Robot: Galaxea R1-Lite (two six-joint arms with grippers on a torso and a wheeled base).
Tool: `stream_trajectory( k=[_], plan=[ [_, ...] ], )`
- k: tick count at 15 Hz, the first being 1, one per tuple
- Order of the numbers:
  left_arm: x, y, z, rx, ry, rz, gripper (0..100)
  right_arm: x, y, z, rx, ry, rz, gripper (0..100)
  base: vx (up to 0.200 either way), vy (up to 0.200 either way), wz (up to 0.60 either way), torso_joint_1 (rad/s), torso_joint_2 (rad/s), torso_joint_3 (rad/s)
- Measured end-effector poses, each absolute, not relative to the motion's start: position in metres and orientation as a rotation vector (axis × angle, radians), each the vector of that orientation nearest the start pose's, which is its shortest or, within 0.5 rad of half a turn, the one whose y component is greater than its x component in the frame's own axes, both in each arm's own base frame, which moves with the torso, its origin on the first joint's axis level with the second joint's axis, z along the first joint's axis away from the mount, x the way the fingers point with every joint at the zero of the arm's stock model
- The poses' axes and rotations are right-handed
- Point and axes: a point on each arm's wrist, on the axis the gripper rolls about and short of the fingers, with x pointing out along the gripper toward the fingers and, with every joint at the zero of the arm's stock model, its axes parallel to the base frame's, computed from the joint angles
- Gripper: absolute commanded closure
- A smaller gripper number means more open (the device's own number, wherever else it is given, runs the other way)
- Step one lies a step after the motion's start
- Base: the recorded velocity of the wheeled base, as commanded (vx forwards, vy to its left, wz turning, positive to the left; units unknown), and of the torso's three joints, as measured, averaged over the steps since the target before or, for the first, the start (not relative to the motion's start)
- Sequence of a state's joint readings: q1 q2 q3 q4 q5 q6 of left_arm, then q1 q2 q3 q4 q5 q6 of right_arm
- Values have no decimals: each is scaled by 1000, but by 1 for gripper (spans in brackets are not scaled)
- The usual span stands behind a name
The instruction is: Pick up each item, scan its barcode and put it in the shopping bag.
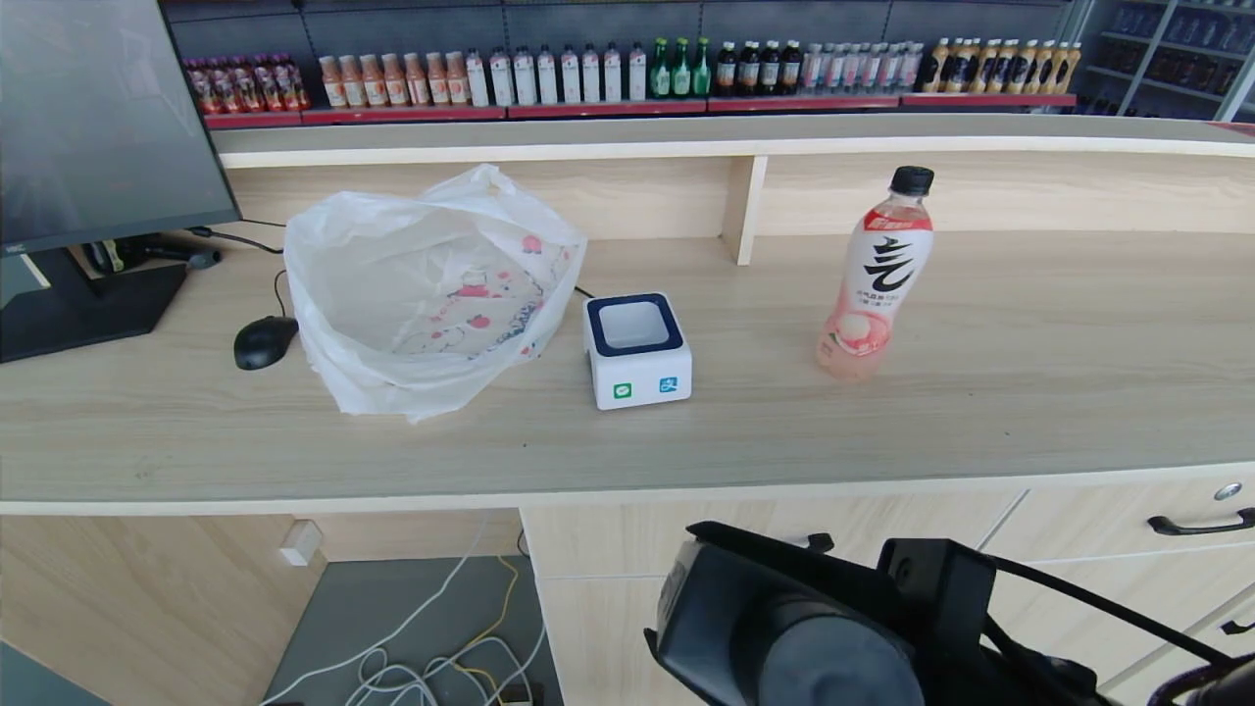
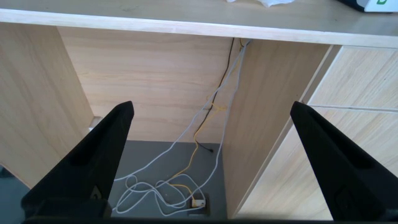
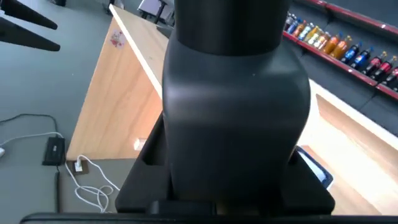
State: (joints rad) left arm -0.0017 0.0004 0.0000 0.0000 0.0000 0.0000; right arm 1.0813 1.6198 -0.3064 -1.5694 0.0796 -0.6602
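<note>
Behind a pale wooden counter [image 1: 1029,392], store shelves [image 1: 608,106] carry rows of drink bottles. On the counter a white plastic shopping bag [image 1: 431,284] stands with its mouth open, a black mouse [image 1: 265,341] just beside it on one side and a small white scanner [image 1: 637,348] with a dark-rimmed top window just beside it on the other. A pink drink bottle [image 1: 876,275] with a black cap stands upright, well apart from the scanner on the robot's right. A dark monitor [image 1: 98,118] sits at the far left. The left gripper [image 2: 211,106] is held in front of the counter edge, its jaws spread wide and holding nothing, facing the kneehole where cables [image 2: 180,186] lie on the floor. The right arm [image 1: 784,628] sits low in front of the drawers [image 1: 1201,525]; the right gripper holds something dark, though what it is cannot be told.
</note>
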Motion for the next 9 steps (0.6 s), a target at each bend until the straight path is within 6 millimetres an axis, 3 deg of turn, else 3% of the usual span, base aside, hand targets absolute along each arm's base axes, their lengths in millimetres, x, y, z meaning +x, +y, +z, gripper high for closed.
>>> stream_trajectory(
  k=[3, 6, 9],
  plan=[
    [-23, 0, 75, 0, 0, -2, 0, 111, 210, 176, -256, -474, 1039, 100, 0, 0, 0, 0, 0, 0],
    [-23, 0, 75, 0, 0, -1, 0, 123, 217, 193, 46, -375, 992, 100, 0, 0, 0, 0, 0, 0],
    [-23, 0, 75, 0, 0, -2, 0, 140, 213, 198, 126, -353, 916, 100, 0, 0, 0, 0, 0, 0]
  ],
)
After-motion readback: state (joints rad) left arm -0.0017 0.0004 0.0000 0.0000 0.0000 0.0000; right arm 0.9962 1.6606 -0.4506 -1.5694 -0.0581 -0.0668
